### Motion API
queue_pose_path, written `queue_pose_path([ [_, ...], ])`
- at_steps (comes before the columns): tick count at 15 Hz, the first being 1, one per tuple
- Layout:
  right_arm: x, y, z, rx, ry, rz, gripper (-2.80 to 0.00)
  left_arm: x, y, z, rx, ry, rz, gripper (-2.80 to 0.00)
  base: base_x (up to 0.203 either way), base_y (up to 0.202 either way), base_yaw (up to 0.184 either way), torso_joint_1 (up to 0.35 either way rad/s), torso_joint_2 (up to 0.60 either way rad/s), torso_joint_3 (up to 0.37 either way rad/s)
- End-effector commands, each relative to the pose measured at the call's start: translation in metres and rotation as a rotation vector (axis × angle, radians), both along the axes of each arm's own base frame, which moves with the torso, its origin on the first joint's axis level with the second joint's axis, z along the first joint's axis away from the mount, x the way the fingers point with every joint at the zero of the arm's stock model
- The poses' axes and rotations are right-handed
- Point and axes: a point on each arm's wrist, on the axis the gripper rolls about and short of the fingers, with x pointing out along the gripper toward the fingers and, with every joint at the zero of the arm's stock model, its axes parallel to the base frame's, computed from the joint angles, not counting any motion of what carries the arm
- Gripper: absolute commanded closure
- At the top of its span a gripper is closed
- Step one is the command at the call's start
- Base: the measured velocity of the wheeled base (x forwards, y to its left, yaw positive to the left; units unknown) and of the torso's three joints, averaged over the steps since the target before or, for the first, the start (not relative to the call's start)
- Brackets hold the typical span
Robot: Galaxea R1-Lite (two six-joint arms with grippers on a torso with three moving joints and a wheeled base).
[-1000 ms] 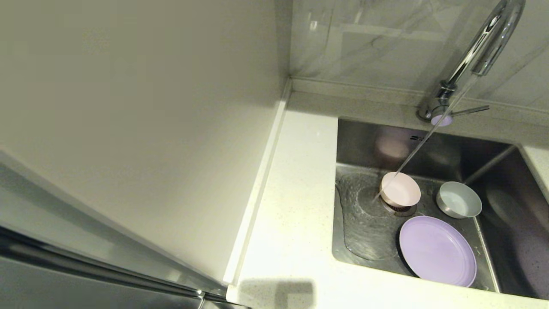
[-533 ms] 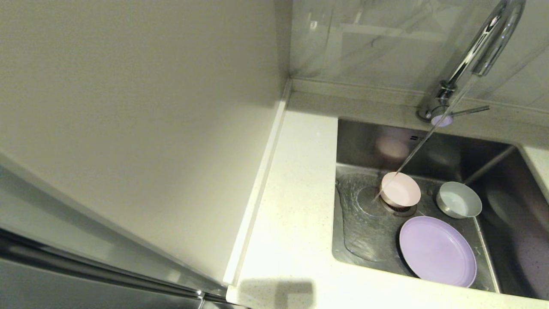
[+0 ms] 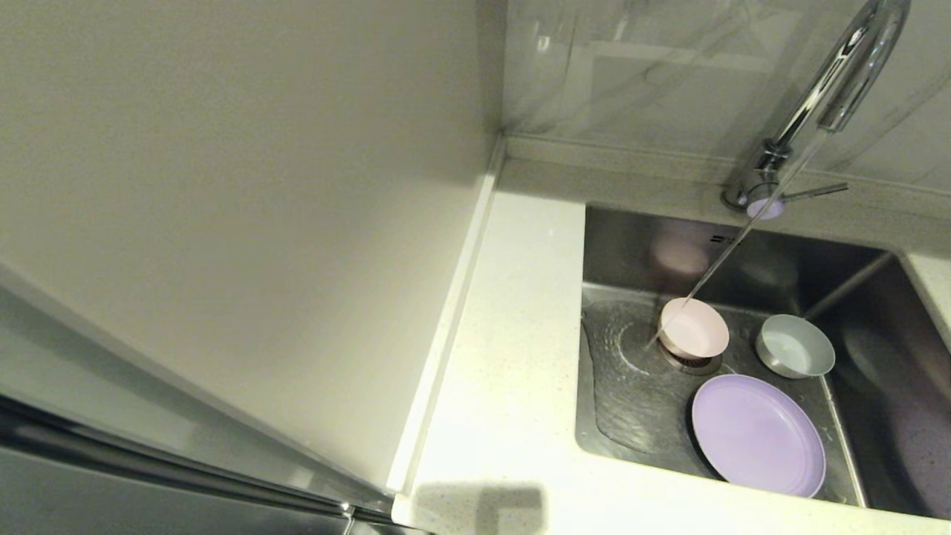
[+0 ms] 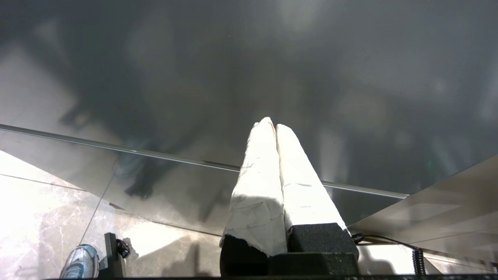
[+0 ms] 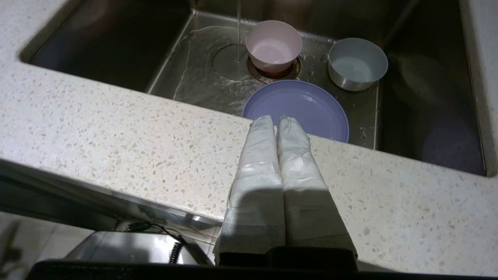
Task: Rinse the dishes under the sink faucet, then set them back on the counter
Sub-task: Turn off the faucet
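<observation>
3 dishes (image 3: 758, 434) sit in the sink (image 3: 631, 245); right hand (image 5: 277, 118) closed, empty, over the counter (image 5: 116, 132).

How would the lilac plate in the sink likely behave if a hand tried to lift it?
The lilac plate looks stiff and probably light. It lies flat on the wet sink floor, so its low rim may be hard to get under. Running water spreads nearby, so it is likely slippery and may slide rather than lift.
</observation>
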Motion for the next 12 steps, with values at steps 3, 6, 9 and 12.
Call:
queue_pose_path([
  [3, 0.002, 0.001, 0.031, -0.11, -0.132, 0.02, 0.0, 0.0, 0.0, -0.001, 0.0, 0.003, -0.001, 0.0, 0.0, 0.0, 0.0, 0.0, 0.0, 0.0],
  [6, 0.006, -0.001, 0.112, 0.001, -0.242, -0.036, 0.0, 0.0, 0.0, 0.0, 0.0, 0.001, -0.001, 0.0, 0.0, 0.0, 0.0, 0.0, 0.0, 0.0],
  [9, 0.022, -0.004, 0.223, 0.217, -0.397, -0.118, 0.0, 0.0, 0.0, -0.001, 0.0, 0.003, 0.0, 0.0, 0.0, 0.0, 0.0, 0.0, 0.0, 0.0],
  [12, 0.082, -0.005, 0.263, 0.37, -0.274, -0.181, 0.0, 0.0, 0.0, -0.001, 0.0, 0.003, 0.0, 0.0, 0.0, 0.0, 0.0, 0.0, 0.0, 0.0],
])
